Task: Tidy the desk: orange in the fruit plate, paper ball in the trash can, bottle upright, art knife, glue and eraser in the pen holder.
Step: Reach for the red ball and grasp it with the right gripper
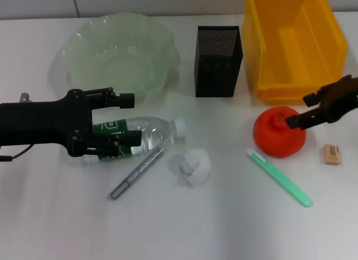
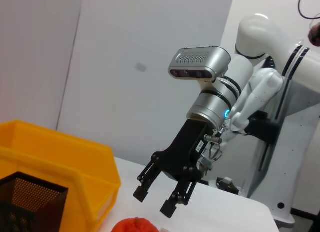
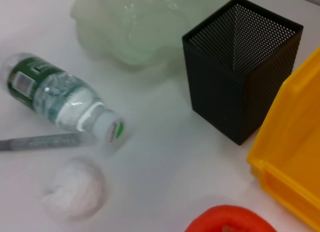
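Black left claw hovers above lying bottle

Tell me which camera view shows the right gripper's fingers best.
The left wrist view: it sees the right gripper from the front, its fingers spread open above the orange. The head view catches it only side-on at the frame edge, partly cut off. The right wrist view shows none of its own fingers.
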You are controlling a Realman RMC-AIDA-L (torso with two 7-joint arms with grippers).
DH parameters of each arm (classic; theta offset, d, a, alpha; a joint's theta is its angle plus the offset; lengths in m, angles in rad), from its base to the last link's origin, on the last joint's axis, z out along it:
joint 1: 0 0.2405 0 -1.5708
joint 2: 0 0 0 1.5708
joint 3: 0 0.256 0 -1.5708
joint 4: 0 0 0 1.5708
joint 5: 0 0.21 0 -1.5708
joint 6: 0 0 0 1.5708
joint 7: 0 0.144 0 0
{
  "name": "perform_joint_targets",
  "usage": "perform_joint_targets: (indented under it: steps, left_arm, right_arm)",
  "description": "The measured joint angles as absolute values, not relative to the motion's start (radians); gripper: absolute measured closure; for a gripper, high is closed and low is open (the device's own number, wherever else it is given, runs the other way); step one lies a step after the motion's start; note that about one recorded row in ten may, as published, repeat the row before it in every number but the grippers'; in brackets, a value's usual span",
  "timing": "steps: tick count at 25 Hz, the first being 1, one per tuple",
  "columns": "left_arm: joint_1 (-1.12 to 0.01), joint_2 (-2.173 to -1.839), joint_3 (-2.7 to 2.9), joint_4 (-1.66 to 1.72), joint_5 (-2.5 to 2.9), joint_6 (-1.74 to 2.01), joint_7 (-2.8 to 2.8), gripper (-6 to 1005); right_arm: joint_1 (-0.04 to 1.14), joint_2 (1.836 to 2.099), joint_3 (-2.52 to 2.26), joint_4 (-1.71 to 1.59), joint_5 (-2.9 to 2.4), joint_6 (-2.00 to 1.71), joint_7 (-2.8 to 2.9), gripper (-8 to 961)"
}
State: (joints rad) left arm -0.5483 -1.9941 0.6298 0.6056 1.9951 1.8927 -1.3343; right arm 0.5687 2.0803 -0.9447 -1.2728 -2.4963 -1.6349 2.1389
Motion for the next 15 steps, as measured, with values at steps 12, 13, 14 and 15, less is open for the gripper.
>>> perform_joint_targets:
  steps: [12, 13, 14, 15]
  left_arm:
    - [-0.537, -2.003, 0.627, 0.602, 1.994, 1.863, -1.322, 139]
    - [-0.537, -2.003, 0.627, 0.601, 1.994, 1.86, -1.322, 139]
    - [-0.537, -2.003, 0.627, 0.601, 1.994, 1.86, -1.322, 139]
    - [-0.535, -2.003, 0.627, 0.6, 1.994, 1.854, -1.32, 139]
  right_arm:
    - [0.614, 2.08, -1.104, -1.139, -2.517, -1.498, 2.164, 317]
    - [0.615, 2.08, -1.131, -1.136, -2.539, -1.474, 2.189, 319]
    - [0.615, 2.08, -1.131, -1.136, -2.539, -1.474, 2.189, 320]
    - [0.615, 2.08, -1.144, -1.136, -2.548, -1.464, 2.198, 321]
